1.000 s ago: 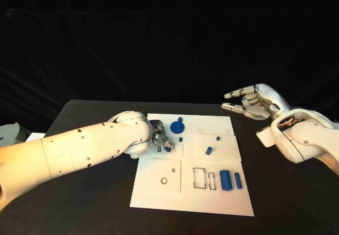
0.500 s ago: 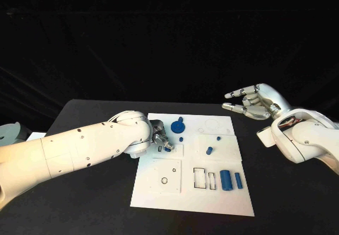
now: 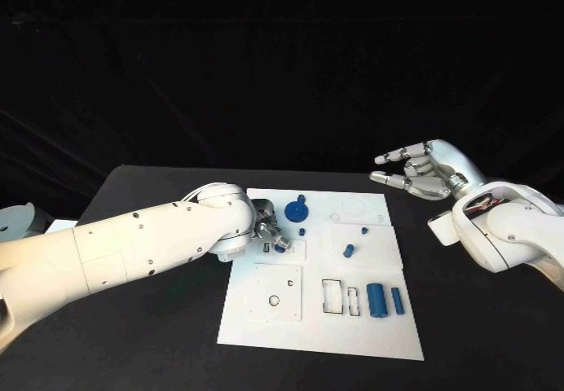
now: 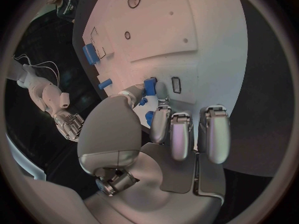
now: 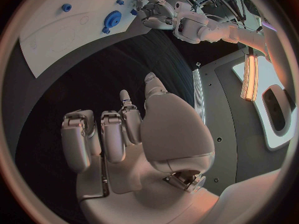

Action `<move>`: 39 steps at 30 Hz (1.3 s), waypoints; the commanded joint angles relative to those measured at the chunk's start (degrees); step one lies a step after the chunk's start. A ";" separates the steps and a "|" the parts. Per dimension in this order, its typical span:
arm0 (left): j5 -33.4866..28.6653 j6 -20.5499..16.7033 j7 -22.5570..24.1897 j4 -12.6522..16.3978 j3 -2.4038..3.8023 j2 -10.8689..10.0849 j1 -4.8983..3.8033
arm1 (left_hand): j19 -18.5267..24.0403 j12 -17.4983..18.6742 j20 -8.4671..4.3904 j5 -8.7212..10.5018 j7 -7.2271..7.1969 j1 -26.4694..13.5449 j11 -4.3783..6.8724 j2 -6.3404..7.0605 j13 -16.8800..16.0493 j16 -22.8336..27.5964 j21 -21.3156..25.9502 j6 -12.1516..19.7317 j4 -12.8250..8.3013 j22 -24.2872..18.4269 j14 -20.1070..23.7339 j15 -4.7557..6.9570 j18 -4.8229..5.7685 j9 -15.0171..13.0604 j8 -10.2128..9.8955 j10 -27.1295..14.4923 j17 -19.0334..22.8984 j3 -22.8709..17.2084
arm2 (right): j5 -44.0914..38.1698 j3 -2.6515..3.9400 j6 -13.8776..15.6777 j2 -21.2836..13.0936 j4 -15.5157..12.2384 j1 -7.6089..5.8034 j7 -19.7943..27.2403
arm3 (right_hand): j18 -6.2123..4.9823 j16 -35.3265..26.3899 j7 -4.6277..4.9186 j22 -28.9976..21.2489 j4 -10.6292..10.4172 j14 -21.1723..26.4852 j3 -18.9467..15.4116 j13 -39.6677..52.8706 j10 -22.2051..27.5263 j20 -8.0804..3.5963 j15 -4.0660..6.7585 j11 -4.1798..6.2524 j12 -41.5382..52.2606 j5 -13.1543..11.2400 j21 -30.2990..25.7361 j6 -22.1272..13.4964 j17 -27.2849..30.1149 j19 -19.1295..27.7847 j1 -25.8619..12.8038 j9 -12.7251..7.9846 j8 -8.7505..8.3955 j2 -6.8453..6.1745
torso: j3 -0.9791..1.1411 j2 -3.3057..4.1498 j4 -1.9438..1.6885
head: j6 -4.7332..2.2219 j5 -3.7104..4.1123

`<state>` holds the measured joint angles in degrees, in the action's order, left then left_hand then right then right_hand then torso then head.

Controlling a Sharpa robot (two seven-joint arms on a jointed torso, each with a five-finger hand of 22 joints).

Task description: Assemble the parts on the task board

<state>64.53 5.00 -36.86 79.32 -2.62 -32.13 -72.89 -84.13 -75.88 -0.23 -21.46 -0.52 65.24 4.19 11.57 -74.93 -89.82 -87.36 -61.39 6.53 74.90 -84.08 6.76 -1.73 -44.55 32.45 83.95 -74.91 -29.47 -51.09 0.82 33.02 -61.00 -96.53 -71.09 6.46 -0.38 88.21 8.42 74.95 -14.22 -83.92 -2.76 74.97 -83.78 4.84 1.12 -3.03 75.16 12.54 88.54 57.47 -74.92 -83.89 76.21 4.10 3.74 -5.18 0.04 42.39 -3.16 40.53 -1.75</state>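
While the left hand (image 3: pixel 268 237) works low over the left part of the white task board (image 3: pixel 265 326), the right hand (image 3: pixel 420 173) hangs in the air off the board's far right corner, well apart from every part. In the left wrist view the left hand (image 4: pixel 156 134) has a small blue part (image 4: pixel 150 86) pinched between thumb and fingertip, right at the board's surface beside a small rectangular slot (image 4: pixel 176 84); the other fingers are curled loosely alongside. The right hand holds nothing: in its own wrist view the right hand (image 5: pixel 134 134) shows its fingers half bent and apart from the thumb, above bare black table (image 3: pixel 153 326).

On the board, a blue gear (image 3: pixel 295 213) lies near the far edge just beyond the left hand, with a small blue peg (image 3: pixel 301 198) beside it. Two more small blue pieces sit towards the middle, one (image 3: pixel 348 250) by a square outline and one (image 3: pixel 362 230) a little farther back. Near the front right, a thick blue cylinder (image 3: pixel 376 299) and a thinner blue rod (image 3: pixel 398 300) lie side by side, next to two empty rectangular recesses (image 3: pixel 341 297). A small round hole (image 3: pixel 274 300) shows in the front left panel.
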 commanded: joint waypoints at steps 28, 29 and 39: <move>0.15 5.81 -1.29 -3.22 -0.56 1.77 0.56 | -4.15 0.17 -0.23 0.34 -0.42 -5.77 0.23 -2.75 -0.75 -0.18 -0.44 -0.83 4.25 11.74 -5.92 0.16 0.85 -0.73 0.11 0.94 -15.09 13.03 | 1.58 0.01 -1.01 0.12 -0.81 0.01 0.60 | -0.41 -0.42 -0.28 11.99 -0.29 -5.17 -0.57 7.62 -0.25 0.27 -0.15 -0.19 -0.14 0.29 -0.42 -0.08 -11.18 -4.34 -0.74 0.06 0.06 0.23 | 0.02 0.00 -0.02 | 0.25 0.24; 0.15 5.82 -1.29 -3.28 -0.56 1.79 0.56 | -4.16 0.19 -0.23 0.34 -0.42 -5.86 0.23 -2.87 -0.74 -0.18 -0.45 -0.86 4.52 11.75 -5.92 0.16 0.85 -0.73 0.12 0.94 -15.09 13.52 | 1.56 0.01 -1.02 0.11 -0.82 0.01 0.62 | -0.41 -0.42 -0.28 11.99 -0.29 -5.17 -0.57 7.62 -0.25 0.27 -0.15 -0.19 -0.14 0.29 -0.42 -0.08 -11.18 -4.34 -0.74 0.06 0.06 0.23 | 0.02 -0.02 -0.02 | 0.29 0.24; 0.16 6.46 -1.32 -3.42 -0.56 1.78 0.56 | -4.24 0.13 -0.23 0.79 -0.53 -5.01 0.29 -3.65 -0.85 -0.18 -0.53 -0.88 5.06 11.92 -5.92 0.20 0.89 -0.77 0.16 0.99 -15.09 15.33 | 1.50 0.01 -1.17 0.05 -0.92 0.01 0.74 | -0.42 -0.45 -0.28 11.93 -0.37 -5.16 -0.65 7.58 -0.22 0.27 -0.15 -0.19 -0.20 0.28 -0.46 -0.08 -11.13 -4.31 -0.83 0.06 0.05 0.33 | 0.00 -0.04 -0.03 | 0.37 0.23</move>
<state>64.71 8.24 -36.92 76.22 -2.49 -30.45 -73.23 -84.13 -75.88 -0.23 -21.02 -0.99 60.01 4.10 8.28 -74.91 -89.82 -87.58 -62.82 11.61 74.94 -84.08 6.76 -1.76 -45.34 32.82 84.04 -74.95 -14.45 -49.52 0.82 32.64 -60.96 -97.34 -71.09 6.64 -0.38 87.99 8.42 74.92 -14.54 -83.92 -3.08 74.98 -83.78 4.84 1.12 -3.03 75.16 12.54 88.31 57.47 -74.90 -83.89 75.92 4.07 3.74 -4.89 0.04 42.37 -3.19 40.89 -1.52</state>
